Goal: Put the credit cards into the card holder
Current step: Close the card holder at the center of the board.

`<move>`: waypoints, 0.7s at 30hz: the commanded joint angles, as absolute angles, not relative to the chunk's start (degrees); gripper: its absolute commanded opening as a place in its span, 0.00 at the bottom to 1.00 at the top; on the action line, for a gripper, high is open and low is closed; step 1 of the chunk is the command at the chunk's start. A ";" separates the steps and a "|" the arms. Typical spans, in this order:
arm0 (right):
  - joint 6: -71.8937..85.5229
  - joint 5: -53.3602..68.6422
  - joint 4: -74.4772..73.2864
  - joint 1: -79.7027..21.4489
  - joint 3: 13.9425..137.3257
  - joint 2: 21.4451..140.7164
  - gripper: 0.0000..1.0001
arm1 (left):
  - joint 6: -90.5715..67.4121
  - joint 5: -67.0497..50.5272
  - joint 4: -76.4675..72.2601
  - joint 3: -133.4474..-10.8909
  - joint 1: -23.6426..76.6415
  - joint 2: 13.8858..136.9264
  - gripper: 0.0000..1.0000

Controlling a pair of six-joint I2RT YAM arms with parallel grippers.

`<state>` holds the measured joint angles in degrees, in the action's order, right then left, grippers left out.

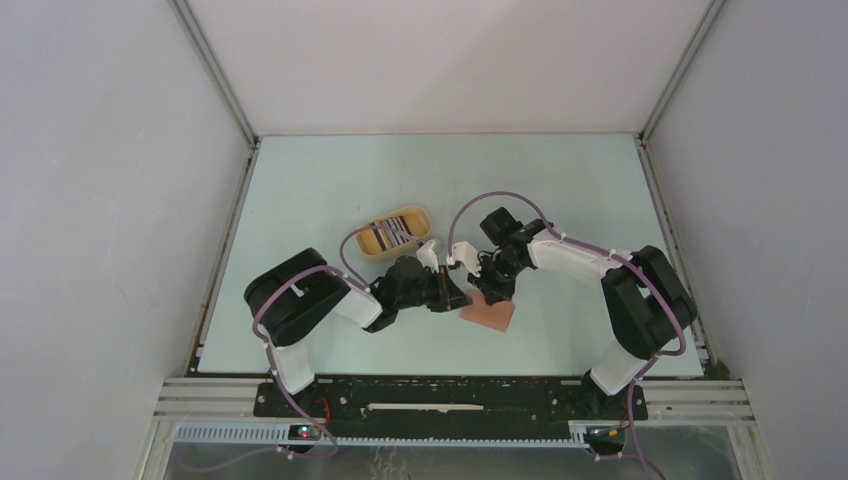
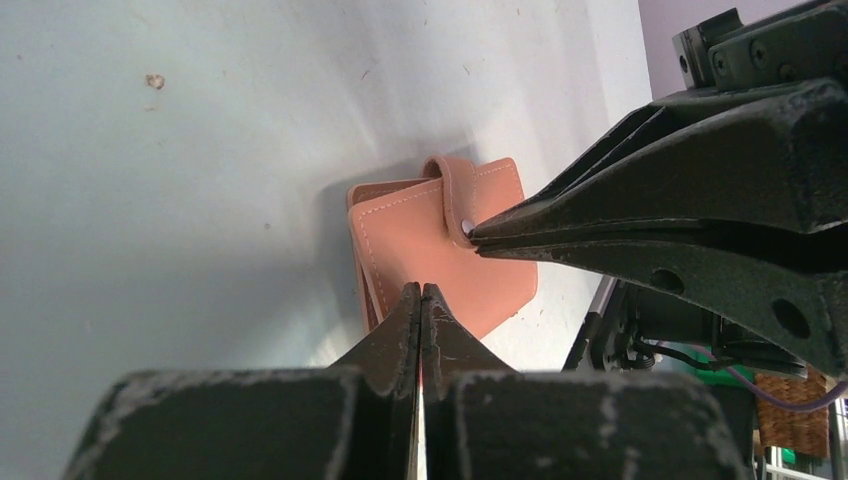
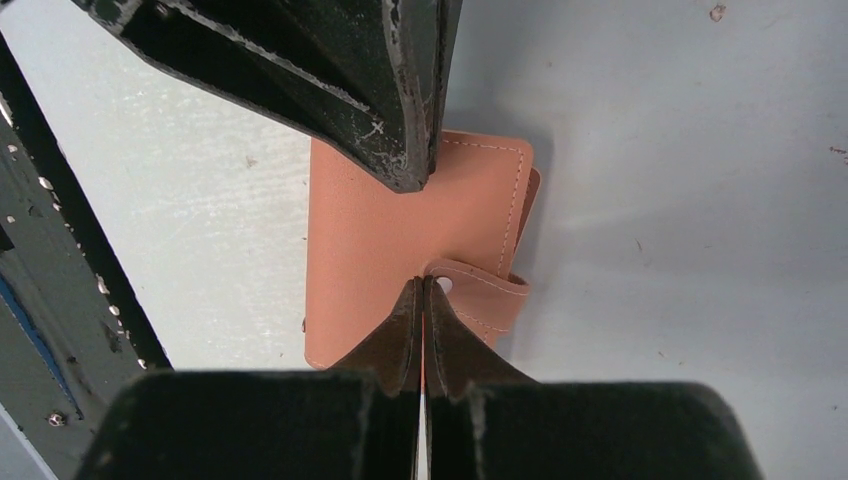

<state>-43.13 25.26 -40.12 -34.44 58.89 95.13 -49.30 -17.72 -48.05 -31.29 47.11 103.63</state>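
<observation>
Pale green tabletop (image 1: 560, 190), two things resting on it.
I see the card holder (image 1: 490, 314) lying flat and folded, close to the near edge and slightly right of its middle. The oval tan tray (image 1: 396, 232) sits farther in, left of middle, apart from the holder. A few small specks (image 2: 155, 80) mark the surface.

The card holder (image 2: 410, 250) – smooth, matt, leather-like, stitched – on a matt table (image 2: 150, 250).

card holder (image 3: 380, 260): folded, flat on table (image 3: 680, 200).
snap tab (image 3: 490, 300): wrapped over holder's far edge.
right gripper (image 3: 421, 290): jaws together, tips at tab's end.
left gripper (image 3: 415, 170): jaws together, on holder's left edge.
</observation>
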 commanded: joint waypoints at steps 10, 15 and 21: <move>-43.70 20.74 -40.43 -37.31 57.92 98.90 0.00 | -50.54 -15.76 -52.82 -26.93 46.54 99.08 0.00; -43.14 19.94 -40.16 -37.35 57.98 99.66 0.00 | -50.45 -15.21 -52.82 -25.66 46.58 97.46 0.00; -41.83 18.93 -40.73 -37.35 59.16 101.66 0.00 | -50.29 -14.88 -52.94 -24.64 46.55 96.14 0.00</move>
